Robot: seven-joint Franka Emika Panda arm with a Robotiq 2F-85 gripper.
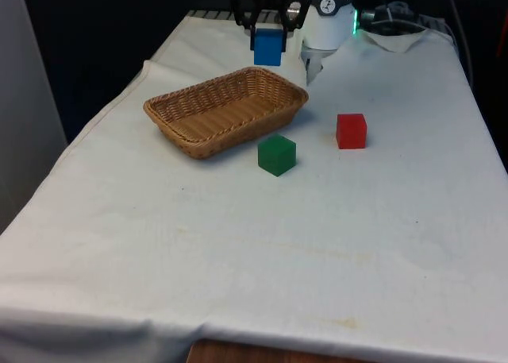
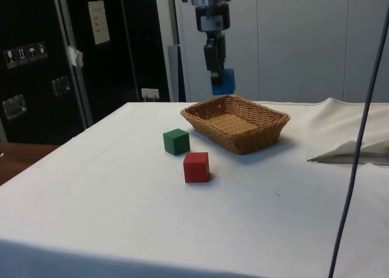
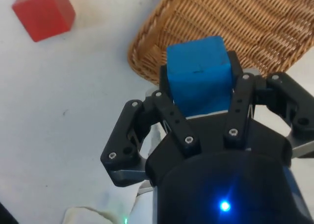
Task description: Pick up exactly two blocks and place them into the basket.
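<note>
The gripper (image 1: 268, 39) is clamped on a blue block (image 1: 267, 47), held in the air above the far rim of the wicker basket (image 1: 198, 118). A green block (image 1: 276, 155) sits on the white cloth (image 1: 238, 252) just beside the basket's near corner, and a red block (image 1: 351, 131) lies a little farther from the basket, on the front view's right.

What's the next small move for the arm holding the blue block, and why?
Probably carry the blue block a little further over the basket and lower it before release. The gripper holds it in the air near the basket's far rim, and the basket looks empty; the green block and red block wait on the cloth.
</note>
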